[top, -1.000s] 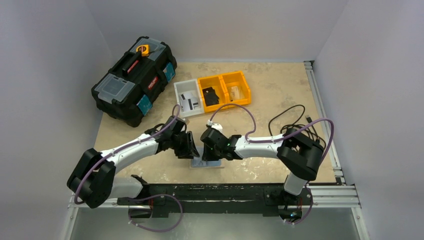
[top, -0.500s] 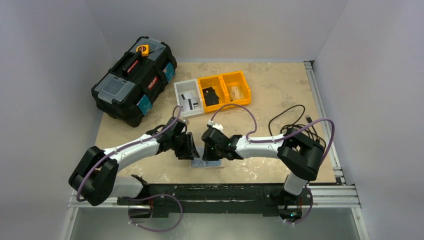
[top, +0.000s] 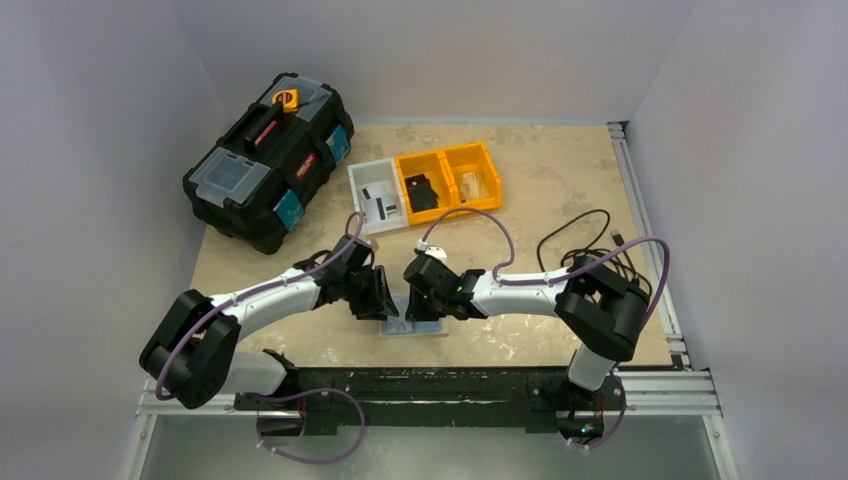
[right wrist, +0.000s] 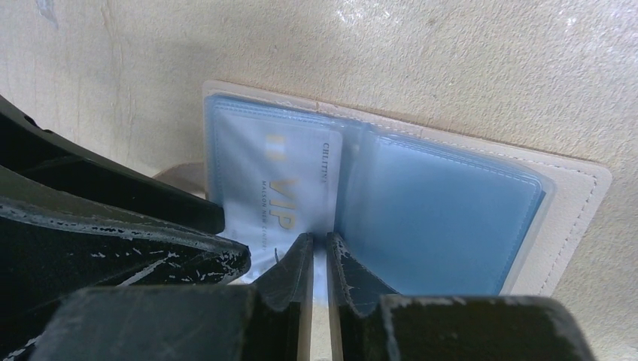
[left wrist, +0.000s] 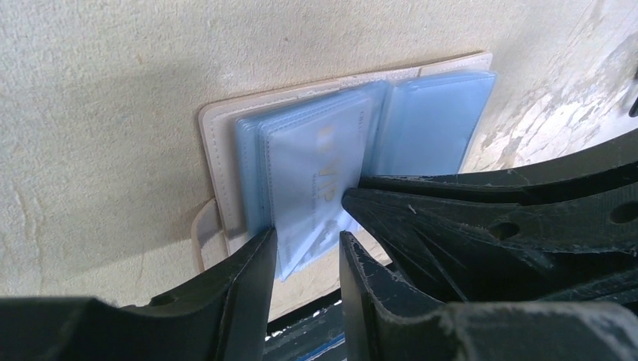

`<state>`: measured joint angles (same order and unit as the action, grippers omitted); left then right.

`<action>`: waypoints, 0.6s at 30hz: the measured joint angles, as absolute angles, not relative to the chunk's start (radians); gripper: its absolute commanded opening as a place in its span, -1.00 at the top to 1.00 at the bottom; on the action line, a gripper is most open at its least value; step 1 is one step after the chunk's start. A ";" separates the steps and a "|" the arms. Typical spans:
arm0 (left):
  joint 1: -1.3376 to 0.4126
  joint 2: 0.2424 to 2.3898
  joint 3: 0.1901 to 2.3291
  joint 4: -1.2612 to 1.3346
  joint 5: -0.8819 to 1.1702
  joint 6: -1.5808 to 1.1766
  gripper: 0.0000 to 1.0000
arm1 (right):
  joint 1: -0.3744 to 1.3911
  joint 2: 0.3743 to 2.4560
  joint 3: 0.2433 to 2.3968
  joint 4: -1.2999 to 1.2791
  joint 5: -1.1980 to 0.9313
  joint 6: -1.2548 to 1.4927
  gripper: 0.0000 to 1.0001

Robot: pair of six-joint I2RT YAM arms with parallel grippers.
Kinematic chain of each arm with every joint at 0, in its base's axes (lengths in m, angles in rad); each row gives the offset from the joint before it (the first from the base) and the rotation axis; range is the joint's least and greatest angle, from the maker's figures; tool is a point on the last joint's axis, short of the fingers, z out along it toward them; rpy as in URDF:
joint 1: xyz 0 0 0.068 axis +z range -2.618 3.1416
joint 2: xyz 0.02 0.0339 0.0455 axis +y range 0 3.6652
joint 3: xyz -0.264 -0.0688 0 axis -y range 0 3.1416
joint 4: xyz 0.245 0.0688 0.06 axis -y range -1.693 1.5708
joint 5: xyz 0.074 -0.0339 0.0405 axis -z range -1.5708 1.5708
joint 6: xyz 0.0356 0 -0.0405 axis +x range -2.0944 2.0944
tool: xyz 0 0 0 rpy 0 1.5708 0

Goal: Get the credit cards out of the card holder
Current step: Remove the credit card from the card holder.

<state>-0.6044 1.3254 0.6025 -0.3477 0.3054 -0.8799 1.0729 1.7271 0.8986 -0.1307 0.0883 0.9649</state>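
**First:** Two arms meet low over the table [top: 560,190], near its front edge. Where is the holder?

**Second:** The holder [right wrist: 572,188] lies open and flat on the table between them, cover down and blue plastic sleeves [right wrist: 436,210] up.

**First:** And the card?

**Second:** One pale card [right wrist: 290,188] marked VIP sits in the sleeve on the left arm's side. Its near edge lies within the holder's rim, towards the grippers. Whether more cards lie behind it cannot be told.

**First:** The grippers?

**Second:** The left gripper [left wrist: 307,237] stands part open, one finger on each side of that near edge, clamping nothing. One finger looks to rest at the holder's corner, perhaps pinning it. The right gripper [right wrist: 320,239] is pinched almost together on the card's near edge, with a thin pale strip showing between the jaws.

**First:** So which step is this?

**Second:** Drawing out that card, by the look of it: the grip is made, the pull not yet. The next move calls for a low, straight pull along the sleeve's opening, with the holder kept down. If plastic is caught with the card, the holder would likely drag along.
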 measured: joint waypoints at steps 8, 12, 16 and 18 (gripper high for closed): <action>-0.604 1.326 0.591 -0.331 0.303 -0.880 0.29 | 1.071 1.726 0.894 -0.126 0.086 0.965 1.00; -0.604 1.326 0.591 -0.331 0.303 -0.880 0.29 | 1.070 1.725 0.891 -0.121 0.086 0.966 1.00; -0.604 1.326 0.590 -0.330 0.303 -0.880 0.28 | 1.068 1.722 0.884 -0.113 0.085 0.969 1.00; -0.604 1.326 0.588 -0.328 0.303 -0.880 0.28 | 1.068 1.721 0.881 -0.109 0.084 0.969 1.00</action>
<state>-0.6041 1.3258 0.5884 -0.3283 0.3031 -0.8803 1.0676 1.7210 0.8814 -0.1093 0.0837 0.9691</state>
